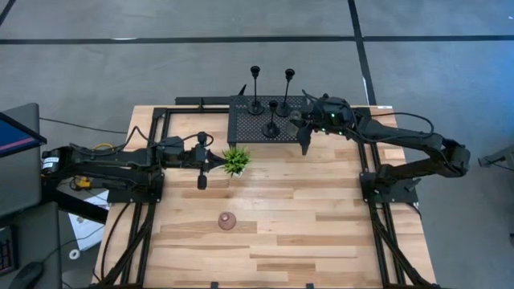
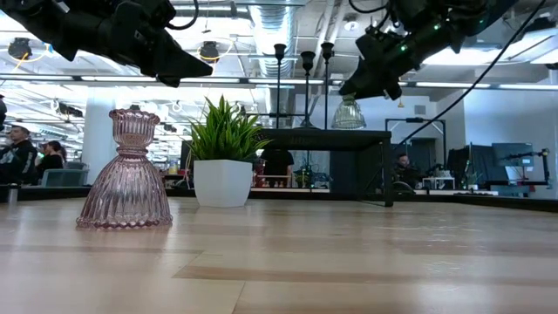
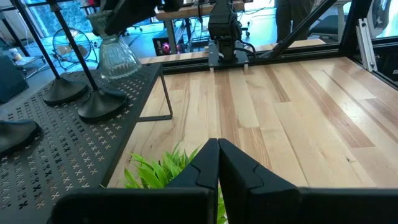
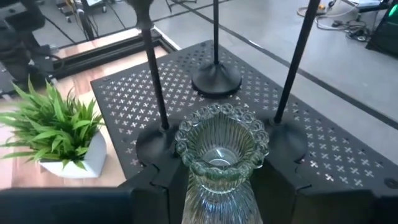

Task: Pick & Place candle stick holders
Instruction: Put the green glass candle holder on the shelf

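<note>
Three slim black holders [image 1: 271, 103] stand by their round bases on the black mesh rack [image 1: 245, 128] at the table's far side; they also show in the right wrist view [image 4: 214, 78]. My right gripper [image 1: 303, 122] is partly open around the greenish glass cup [image 4: 221, 155] over the rack's right part, beside the holders. The pinkish glass cup [image 1: 227, 221] stands upright on the table, near the middle [image 2: 126, 170]. My left gripper [image 3: 217, 158] is shut and empty, hovering above the small potted plant [image 1: 235, 160]. My right gripper has the greenish cup's ribbed body [image 4: 205, 193], below its scalloped rim, between its two fingers [image 4: 152, 183], one on each side. The fingers slant down from the table's right. The cup sits upright, its base [image 2: 349, 125] close over the rack top; whether it touches, I cannot tell.
The potted plant [image 2: 222, 161] stands on the table just near of the rack's left corner. The rack stands on thin legs [image 3: 166, 93] above the wood. Black frame rails [image 1: 365, 160] run along the table's left and right sides. People show in the room behind [image 2: 17, 153].
</note>
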`<action>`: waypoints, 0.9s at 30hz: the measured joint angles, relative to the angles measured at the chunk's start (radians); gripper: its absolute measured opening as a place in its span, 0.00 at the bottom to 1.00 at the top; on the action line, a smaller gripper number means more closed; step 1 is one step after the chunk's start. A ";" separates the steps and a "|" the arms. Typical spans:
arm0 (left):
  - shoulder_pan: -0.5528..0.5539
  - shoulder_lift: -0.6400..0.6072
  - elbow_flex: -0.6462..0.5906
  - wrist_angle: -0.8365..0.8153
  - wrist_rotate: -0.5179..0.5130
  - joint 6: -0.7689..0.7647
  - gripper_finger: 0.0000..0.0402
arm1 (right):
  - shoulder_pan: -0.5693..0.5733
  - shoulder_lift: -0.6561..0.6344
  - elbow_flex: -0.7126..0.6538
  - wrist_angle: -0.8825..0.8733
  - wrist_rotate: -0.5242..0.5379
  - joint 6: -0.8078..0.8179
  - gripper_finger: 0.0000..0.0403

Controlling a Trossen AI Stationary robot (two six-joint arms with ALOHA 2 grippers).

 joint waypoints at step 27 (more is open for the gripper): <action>0.000 0.000 0.000 0.000 0.000 0.000 0.02 | -0.032 0.001 0.000 0.000 -0.001 0.011 0.39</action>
